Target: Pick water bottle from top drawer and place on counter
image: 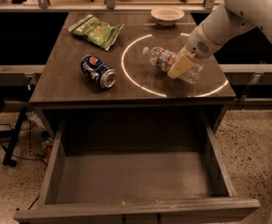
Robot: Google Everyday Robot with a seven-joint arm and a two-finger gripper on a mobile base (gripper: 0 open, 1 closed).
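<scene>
**Bottle on the counter, gripper at its middle**
The bottle (160,59) lies on its side near the right edge of the counter (65,80), cap toward the back-left corner. The gripper (177,69) straddles its body; whether it is clamped or has let go, I cannot tell. The bottle is likely light, thin-walled, slick and prone to rolling, so the ribbed mid-body beside the label is the best place to hold it.

We see the water bottle (160,58), clear and ribbed with a colourful label band, lying on its side on the desk (65,78) inside the white circle, cap pointing left and rearward. The pincer (181,65) sits over its middle. The top drawer (135,210) stands open below.
</scene>
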